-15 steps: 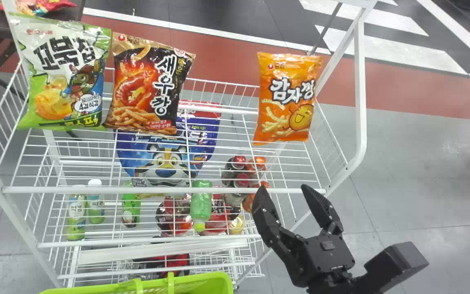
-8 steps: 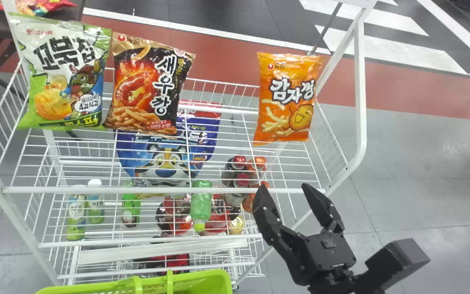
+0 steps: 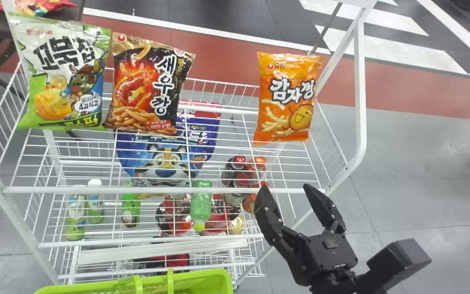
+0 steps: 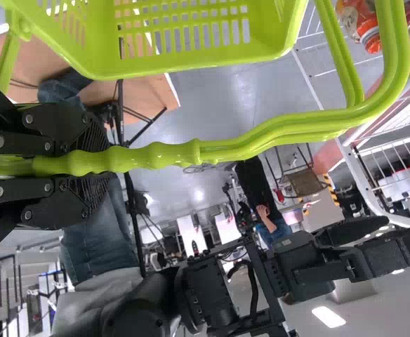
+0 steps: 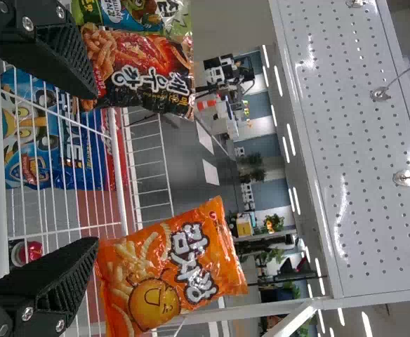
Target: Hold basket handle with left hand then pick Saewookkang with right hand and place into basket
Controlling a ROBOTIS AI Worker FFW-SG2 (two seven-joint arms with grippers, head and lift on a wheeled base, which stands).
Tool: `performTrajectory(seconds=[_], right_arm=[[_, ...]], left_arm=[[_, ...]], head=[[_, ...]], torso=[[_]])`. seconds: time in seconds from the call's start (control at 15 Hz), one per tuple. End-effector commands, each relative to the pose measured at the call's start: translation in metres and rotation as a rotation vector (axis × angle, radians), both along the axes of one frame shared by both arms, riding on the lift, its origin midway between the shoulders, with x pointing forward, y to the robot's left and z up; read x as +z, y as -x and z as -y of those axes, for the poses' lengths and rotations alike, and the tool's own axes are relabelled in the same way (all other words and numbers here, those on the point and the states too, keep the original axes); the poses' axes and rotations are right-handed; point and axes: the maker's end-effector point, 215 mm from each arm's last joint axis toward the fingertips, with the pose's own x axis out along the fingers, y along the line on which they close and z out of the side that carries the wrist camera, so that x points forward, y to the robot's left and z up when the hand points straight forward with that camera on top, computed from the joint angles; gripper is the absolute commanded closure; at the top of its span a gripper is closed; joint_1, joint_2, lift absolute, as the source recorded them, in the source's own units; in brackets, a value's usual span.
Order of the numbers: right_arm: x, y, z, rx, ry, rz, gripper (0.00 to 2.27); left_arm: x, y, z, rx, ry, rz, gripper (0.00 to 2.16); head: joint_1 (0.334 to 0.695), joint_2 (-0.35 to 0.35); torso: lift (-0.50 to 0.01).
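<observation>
Nearest, bottom edge of head view: lime-green plastic basket [image 3: 214, 274]. L claw [image 4: 97, 165] is closed round its lime-green tubular handle [image 4: 261, 137], fingers either side. R claw [image 3: 285, 188] is wide open, nothing btwn fingers, by R front of white wire rack [image 3: 137, 190]. On the rack's lower levels, a green plastic bottle w/ yellow-green cap [image 3: 201, 204] + a blue cereal bag w/ tiger face [image 3: 165, 163]. Higher up, L side: Saewookkang, shiny black, red + tan snack bag [image 3: 149, 90], btwn white-and-green snack bag [image 3: 63, 73] & orange snack bag [image 3: 288, 98], well apart from the latter. Far back: red floor band [image 3: 218, 57].
</observation>
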Motion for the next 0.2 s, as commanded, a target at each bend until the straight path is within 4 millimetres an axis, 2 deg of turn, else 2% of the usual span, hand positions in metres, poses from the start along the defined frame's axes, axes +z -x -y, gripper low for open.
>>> performTrajectory(seconds=[0.0, 0.13], right_arm=[[0.0024, 0.0008, 0.0008, -0.001, 0.002, 0.002, 0.08], [0.0023, 0.0017, 0.0017, -0.002, 0.003, 0.003, 0.08]], left_arm=[[0.0005, 0.0, 0.0001, 0.0, 0.001, 0.001, 1.85], [0.0008, 0.0001, 0.0003, 0.0, 0.003, 0.0, 1.85]], head=[[0.695, -0.35], [0.695, -0.35]], torso=[[-0.019], [-0.019]])
